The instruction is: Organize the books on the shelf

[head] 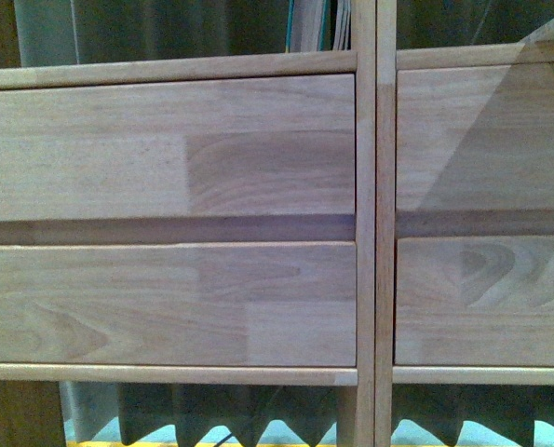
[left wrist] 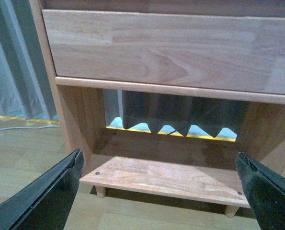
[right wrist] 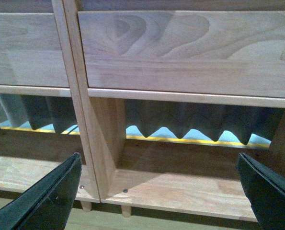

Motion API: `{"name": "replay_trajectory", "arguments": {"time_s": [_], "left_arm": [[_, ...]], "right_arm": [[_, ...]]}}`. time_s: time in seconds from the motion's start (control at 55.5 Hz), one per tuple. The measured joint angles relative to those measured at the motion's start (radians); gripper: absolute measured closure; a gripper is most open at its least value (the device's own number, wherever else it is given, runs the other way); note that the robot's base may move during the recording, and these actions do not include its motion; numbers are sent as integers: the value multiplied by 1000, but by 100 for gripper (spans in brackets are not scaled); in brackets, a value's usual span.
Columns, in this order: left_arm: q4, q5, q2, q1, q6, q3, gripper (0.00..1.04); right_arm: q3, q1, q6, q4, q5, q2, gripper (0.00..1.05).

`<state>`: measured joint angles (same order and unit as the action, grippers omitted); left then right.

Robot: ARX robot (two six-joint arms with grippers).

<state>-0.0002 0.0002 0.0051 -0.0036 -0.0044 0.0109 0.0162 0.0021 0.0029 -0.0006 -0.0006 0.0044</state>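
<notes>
The light-wood shelf (head: 365,223) fills the front view, with drawer fronts (head: 165,149) stacked in two rows. A few thin books (head: 316,25) stand upright in the compartment above, at the top edge, only their lower ends showing. My left gripper (left wrist: 159,167) is open, low in front of the bottom left compartment (left wrist: 161,175), holding nothing. In the right wrist view the right gripper (right wrist: 159,167) hangs open before the bottom compartment floor (right wrist: 180,189), beside the upright divider (right wrist: 85,120). Neither arm shows in the front view.
Short round legs (left wrist: 100,191) lift the shelf off a pale wood floor (left wrist: 22,153). Behind the open compartments hangs a dark curtain (right wrist: 195,117) above a yellow floor stripe (right wrist: 190,140). A grey curtain (left wrist: 13,62) hangs beside the shelf's left side.
</notes>
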Motion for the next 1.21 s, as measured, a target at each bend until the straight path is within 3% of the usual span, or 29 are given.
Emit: {"name": "replay_trajectory", "arguments": {"time_s": [0.595,0.685,0.757,0.883,1.118,1.208], "left_arm": [[0,0,-1,0,0,0,7],[0,0,-1,0,0,0,7],[0,-1,-1,0,0,0,7],[0,0,-1,0,0,0,7],[0,0,-1,0,0,0,7],[0,0,-1,0,0,0,7]], "right_arm": [[0,0,0,0,0,0,7],[51,-36,106,-148,-111,68,7],[85,-40,214,-175,-126,131,7],[199,-36,360,-47,-162,274,7],[518,-12,631,393,-141,863,7],[640,-9,698,433,-127,1071,7]]}}
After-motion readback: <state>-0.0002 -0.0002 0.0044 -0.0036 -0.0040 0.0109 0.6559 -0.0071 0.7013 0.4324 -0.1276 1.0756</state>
